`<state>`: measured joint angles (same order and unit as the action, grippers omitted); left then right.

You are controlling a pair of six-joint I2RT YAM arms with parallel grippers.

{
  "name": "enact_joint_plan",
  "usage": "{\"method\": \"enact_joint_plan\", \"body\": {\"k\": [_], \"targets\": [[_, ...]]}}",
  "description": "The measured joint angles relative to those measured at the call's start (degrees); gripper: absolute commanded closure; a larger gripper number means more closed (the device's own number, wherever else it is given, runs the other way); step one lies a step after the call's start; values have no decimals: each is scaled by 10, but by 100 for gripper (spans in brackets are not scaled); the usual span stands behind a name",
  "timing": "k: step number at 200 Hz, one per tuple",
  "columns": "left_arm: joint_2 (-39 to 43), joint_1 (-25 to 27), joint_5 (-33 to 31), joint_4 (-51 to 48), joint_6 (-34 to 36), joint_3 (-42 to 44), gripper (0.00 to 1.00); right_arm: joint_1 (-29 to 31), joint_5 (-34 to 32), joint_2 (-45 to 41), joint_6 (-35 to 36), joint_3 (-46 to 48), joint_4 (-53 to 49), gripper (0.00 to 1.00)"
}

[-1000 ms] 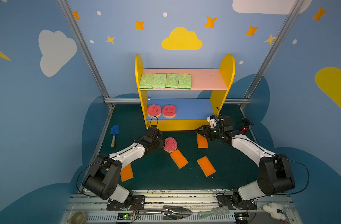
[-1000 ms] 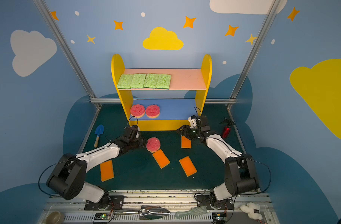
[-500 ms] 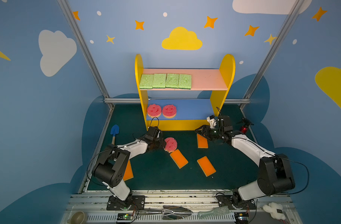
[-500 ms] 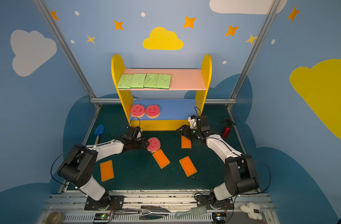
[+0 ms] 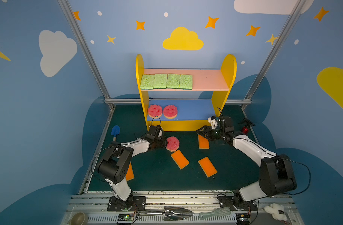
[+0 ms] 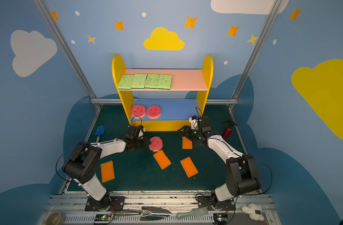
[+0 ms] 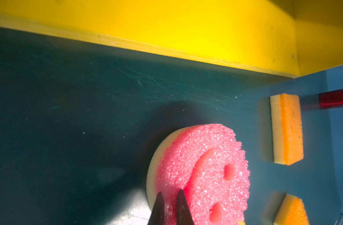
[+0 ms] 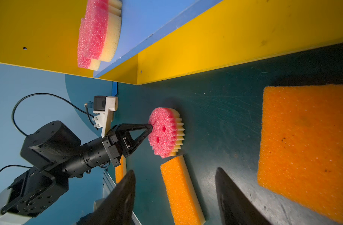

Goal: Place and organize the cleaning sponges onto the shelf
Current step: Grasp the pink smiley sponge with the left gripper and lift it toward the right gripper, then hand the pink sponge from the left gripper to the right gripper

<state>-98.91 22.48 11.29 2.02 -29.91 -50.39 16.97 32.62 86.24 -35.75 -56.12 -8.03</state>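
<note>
— What has changed over the last second?

— The left gripper [image 7: 169, 196] stood half apart. Now its jaws are pinched together on the rim of the pink smiley sponge [image 5: 173, 143], which sits tilted on the table [image 5: 157, 175] in front of the shelf [image 5: 228, 66]. The left arm [image 5: 135, 146] has swung its elbow inward. The right gripper [image 5: 200, 133] has not moved: its jaws are wide apart and hold nothing, above an orange sponge [image 5: 203, 143] by the shelf's right foot.

— Is anything crowding the pink one?

— A second orange sponge [image 5: 179, 159] lies just beside its near rim. A third orange sponge [image 5: 207, 166] lies mid-table. A fourth orange sponge [image 6: 107, 171] lies near the table's left edge, beside the left arm. A blue toy trowel [image 5: 115, 131] lies at the left edge and a small red canister [image 5: 244, 129] stands near the right edge.

— What's the count?

— Eleven sponges. Four green sponges [image 5: 160, 80] sit in a row at the left end of the pink top board [image 5: 207, 79]. Two smiley sponges [image 5: 155, 110] sit side by side at the left end of the blue middle board [image 5: 194, 112], plus the gripped one. All four orange ones are on the table.
</note>
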Motion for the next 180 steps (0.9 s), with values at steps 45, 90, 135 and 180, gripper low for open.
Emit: {"method": "enact_joint_plan", "body": {"k": [45, 90, 135, 180], "targets": [[8, 0, 8, 4, -4, 9, 97, 0, 5, 0, 0, 0, 0, 35], [69, -8, 35, 7, -21, 30, 97, 21, 35, 3, 2, 0, 2, 24], [115, -15, 64, 10, -36, 45, 97, 85, 86, 41, -5, -1, 44, 20], [162, -16, 76, 5, -44, 60, 97, 120, 151, 116, -63, -3, 128, 27]]}}
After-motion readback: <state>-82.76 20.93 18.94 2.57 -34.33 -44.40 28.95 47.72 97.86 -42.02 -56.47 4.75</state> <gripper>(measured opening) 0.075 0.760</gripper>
